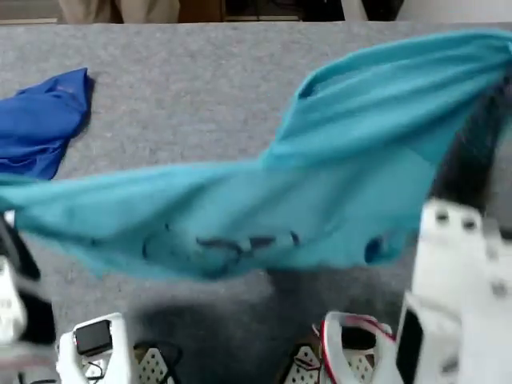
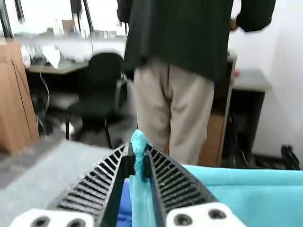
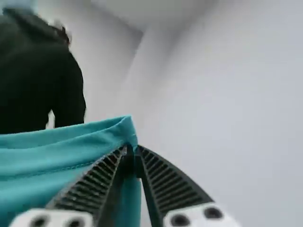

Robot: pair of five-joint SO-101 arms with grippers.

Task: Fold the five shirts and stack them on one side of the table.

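A crumpled blue shirt (image 1: 40,124) lies on the grey table (image 1: 192,96) down below the left claw (image 2: 139,158), and the teal shirt (image 1: 240,216) hangs across the middle, hiding a good chunk of the tabletop. Both claws are squeezed nearly together on that teal shirt. The left pinches a bunched bit of edge at its tips and the right claw (image 3: 130,153) grips a hemmed edge — cloth stretched between them, off the table.
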